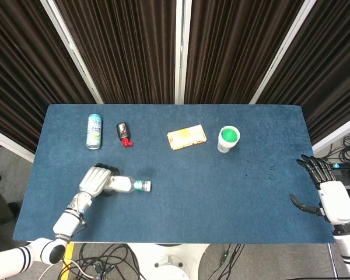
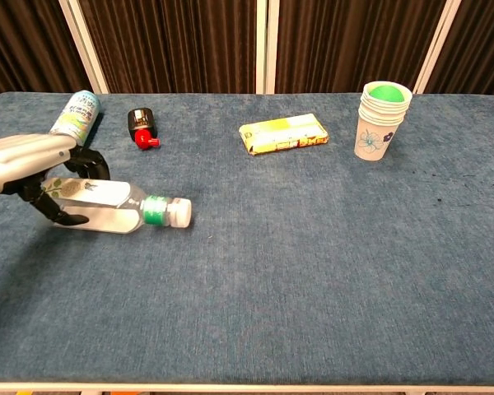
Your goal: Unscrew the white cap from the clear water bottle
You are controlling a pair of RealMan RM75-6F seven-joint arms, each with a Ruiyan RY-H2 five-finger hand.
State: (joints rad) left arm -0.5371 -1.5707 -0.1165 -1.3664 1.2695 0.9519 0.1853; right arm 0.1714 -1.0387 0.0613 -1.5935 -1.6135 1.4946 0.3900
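Observation:
The clear water bottle [image 1: 123,184] [image 2: 107,216] lies on its side on the blue table's left part, its white cap [image 1: 147,186] [image 2: 180,212] pointing right past a green neck band. My left hand [image 1: 95,181] [image 2: 29,160] covers the bottle's base end, with fingers curled over the top and the thumb [image 2: 58,216] under the near side, so it grips the body. The cap end is bare. My right hand [image 1: 331,197] hovers open at the table's right front corner, far from the bottle, and does not show in the chest view.
At the back left lie a drink can [image 1: 94,130] [image 2: 74,113] and a small dark bottle with a red cap [image 1: 123,133] [image 2: 140,125]. A yellow box [image 1: 186,137] [image 2: 283,133] and a stack of paper cups [image 1: 228,139] [image 2: 382,121] stand further right.

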